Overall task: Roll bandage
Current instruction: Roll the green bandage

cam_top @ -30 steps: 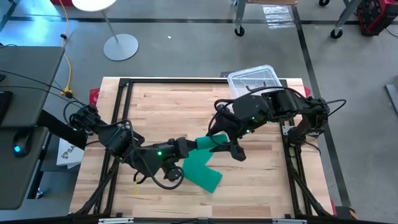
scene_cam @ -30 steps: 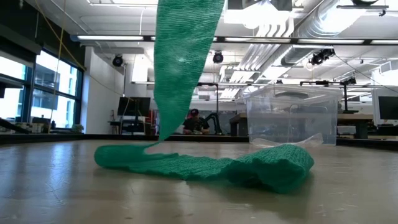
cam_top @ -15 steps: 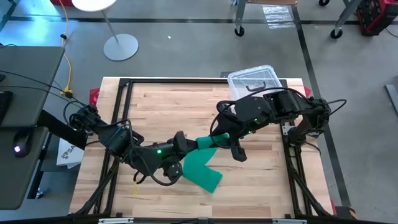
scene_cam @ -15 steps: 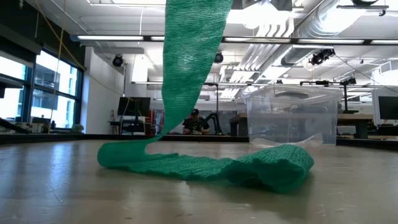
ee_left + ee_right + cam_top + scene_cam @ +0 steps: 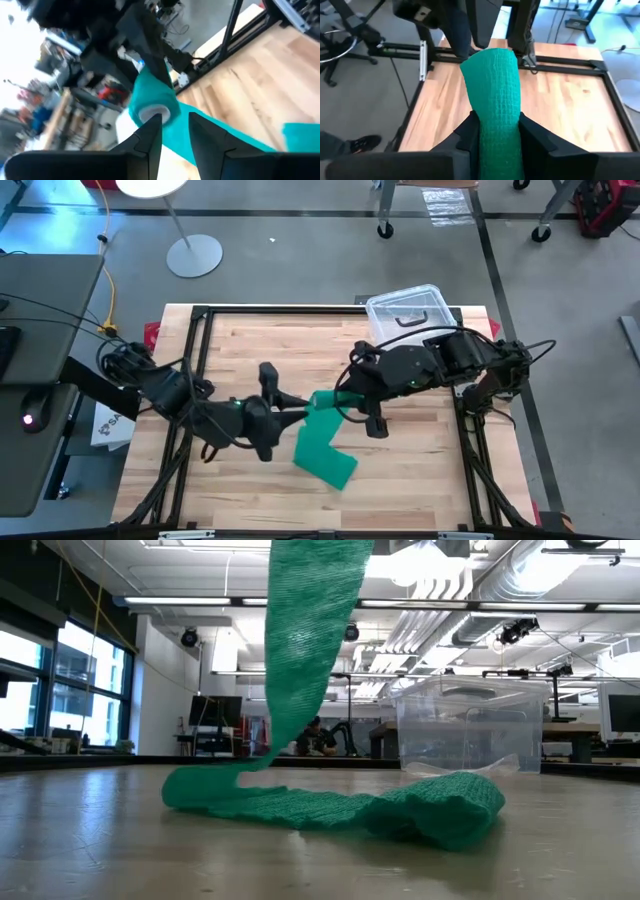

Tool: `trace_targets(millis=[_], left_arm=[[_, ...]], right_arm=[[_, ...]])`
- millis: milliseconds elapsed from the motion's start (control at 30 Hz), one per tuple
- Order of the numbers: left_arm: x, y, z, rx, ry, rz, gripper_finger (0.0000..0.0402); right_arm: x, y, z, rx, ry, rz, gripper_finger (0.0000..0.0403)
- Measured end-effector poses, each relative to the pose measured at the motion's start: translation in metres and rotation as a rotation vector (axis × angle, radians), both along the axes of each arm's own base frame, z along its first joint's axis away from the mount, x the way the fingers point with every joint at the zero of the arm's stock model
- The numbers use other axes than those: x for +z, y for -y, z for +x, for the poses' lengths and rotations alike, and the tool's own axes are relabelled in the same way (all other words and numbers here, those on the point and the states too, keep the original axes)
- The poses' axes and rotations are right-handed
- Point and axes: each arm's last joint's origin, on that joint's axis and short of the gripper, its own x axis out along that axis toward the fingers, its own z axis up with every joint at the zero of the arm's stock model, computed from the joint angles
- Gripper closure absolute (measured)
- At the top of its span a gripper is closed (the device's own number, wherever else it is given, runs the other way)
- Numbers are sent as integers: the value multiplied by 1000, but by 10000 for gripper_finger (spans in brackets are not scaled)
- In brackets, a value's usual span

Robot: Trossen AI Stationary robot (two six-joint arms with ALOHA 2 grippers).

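Overhead view first: wooden worktop (image 5: pixel 250 340) inside a black frame, with 2 dark arms reaching toward its middle. The left pincer (image 5: pixel 278 397) sits left of centre, its fingers pointing at the bandage (image 5: pixel 325 442), a green strip whose upper end is lifted while the rest lies folded flat on the wood nearer the front edge. The right pincer (image 5: pixel 345 402) comes in from the right and clasps the raised end of the strip. A clear plastic box (image 5: pixel 405 307) with a black handle stands at the far right corner. Low view next: the bandage (image 5: pixel 330 805) lies in a crumpled green heap on the worktop (image 5: pixel 120 850), and 1 length rises straight up out of the picture; the clear plastic box (image 5: pixel 465 730) stands behind it. Left wrist view: the left pincer (image 5: pixel 175 127) has its 2 dark fingers parted with a gap between them, released, just short of the rolled green end of the bandage (image 5: pixel 152 102). Right wrist view: the right pincer (image 5: pixel 496 131) is clenched on the bandage (image 5: pixel 492 85), which stands up between its 2 fingers above the wooden worktop (image 5: pixel 565 110).
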Motion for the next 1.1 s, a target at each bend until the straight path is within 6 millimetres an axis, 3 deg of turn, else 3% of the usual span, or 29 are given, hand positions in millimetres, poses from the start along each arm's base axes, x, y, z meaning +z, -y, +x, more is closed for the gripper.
trace_targets(millis=[233, 400, 600, 800, 933, 1100], left_arm=[[8, -13, -11, 110, 63, -242, 309], [8, -25, -4, 222, 133, -483, 291], [15, -37, 10, 82, 119, -760, 237], [18, -48, 17, 48, 132, -854, 211], [11, -49, 24, 72, 103, -858, 246], [-9, -46, 36, 116, -4, -798, 364]], right_arm=[[26, 2, -12, -14, 126, 70, 318], [42, 3, -19, 7, 241, 109, 318], [49, 5, -25, 21, 276, 126, 318], [48, 5, -25, 20, 266, 123, 318], [48, 5, -25, 15, 267, 136, 318], [51, 4, -25, -1, 296, 186, 318]])
